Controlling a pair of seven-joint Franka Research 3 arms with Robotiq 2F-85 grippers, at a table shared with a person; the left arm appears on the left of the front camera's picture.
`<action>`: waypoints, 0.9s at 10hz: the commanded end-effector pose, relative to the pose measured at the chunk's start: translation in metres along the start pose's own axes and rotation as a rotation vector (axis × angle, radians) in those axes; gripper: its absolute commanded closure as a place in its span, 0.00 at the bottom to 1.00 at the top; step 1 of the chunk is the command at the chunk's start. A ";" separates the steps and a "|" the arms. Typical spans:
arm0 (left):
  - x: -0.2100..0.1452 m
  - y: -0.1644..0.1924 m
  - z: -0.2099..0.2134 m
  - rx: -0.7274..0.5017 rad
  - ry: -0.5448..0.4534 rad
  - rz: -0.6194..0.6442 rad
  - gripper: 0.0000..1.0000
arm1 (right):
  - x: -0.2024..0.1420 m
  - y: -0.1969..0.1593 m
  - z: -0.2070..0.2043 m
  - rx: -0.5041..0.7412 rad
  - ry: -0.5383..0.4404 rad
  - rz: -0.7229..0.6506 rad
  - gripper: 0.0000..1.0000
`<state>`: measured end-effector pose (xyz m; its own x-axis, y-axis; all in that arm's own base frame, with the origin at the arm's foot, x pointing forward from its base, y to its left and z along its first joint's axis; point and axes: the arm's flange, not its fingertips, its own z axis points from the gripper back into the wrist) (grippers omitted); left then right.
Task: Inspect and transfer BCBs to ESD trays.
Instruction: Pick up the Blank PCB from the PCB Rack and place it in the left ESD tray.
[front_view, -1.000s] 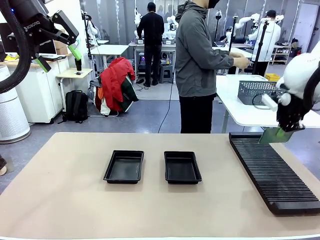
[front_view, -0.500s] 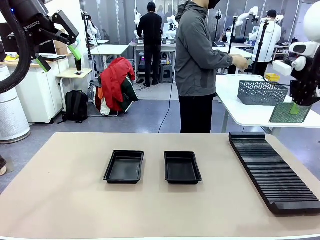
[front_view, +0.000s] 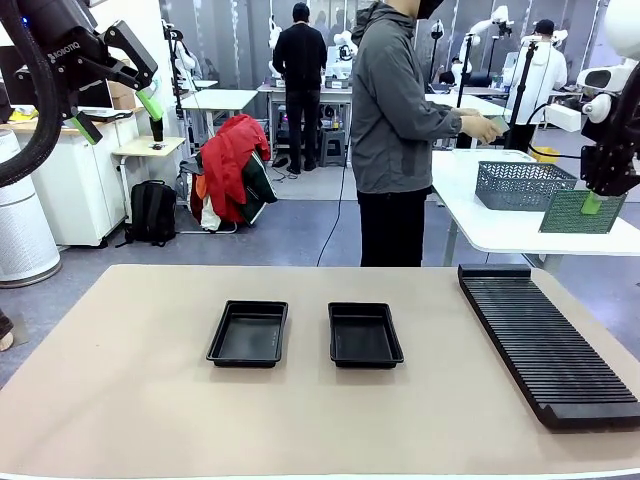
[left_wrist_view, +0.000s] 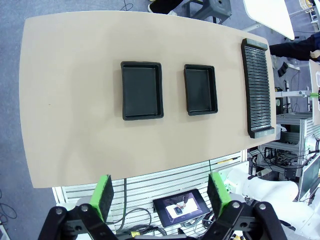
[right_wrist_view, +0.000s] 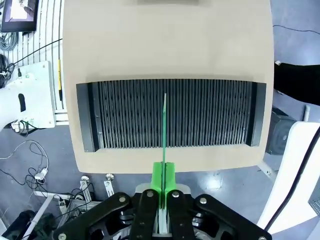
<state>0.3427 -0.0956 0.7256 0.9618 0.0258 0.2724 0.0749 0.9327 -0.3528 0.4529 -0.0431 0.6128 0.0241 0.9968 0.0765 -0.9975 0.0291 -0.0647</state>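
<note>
front view – the right gripper (front_view: 593, 204) hangs high at the picture's right edge, well above the table (front_view: 120, 400). its fingers are pinched tight on the upper edge of a thin green board (front_view: 568, 215), which hangs below them with its flat face toward the camera, slightly tilted. right wrist view looks along the board (right_wrist_view: 164, 125) edge-on: the green pads (right_wrist_view: 158, 175) clamp its near end, and well beneath it lies the long black slotted rack (right_wrist_view: 125, 115) on the table. the board touches neither rack nor tray. the left tray (front_view: 247, 361) and the right tray (front_view: 367, 362) sit side by side mid-table, apart from each other, both empty. the left gripper (front_view: 122, 128) is raised at upper left – fingers spread wide, holding nothing; left wrist view shows both trays on the table beyond its gaping pads (left_wrist_view: 104, 192). a person (front_view: 395, 130) in a grey jacket stands past the table's far side.
</note>
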 end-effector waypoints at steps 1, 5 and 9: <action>-0.001 0.001 -0.001 -0.001 0.002 0.003 0.00 | 0.000 0.005 -0.001 -0.004 -0.001 0.003 1.00; -0.001 0.001 -0.001 -0.001 0.002 0.003 0.00 | 0.000 0.005 -0.001 -0.004 -0.001 0.003 1.00; -0.001 0.001 -0.001 -0.001 0.002 0.003 0.00 | 0.000 0.005 -0.001 -0.004 -0.001 0.003 1.00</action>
<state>0.3427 -0.0956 0.7256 0.9618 0.0258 0.2724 0.0749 0.9327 -0.3528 0.4516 -0.0427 0.6138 0.0221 0.9967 0.0776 -0.9974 0.0274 -0.0671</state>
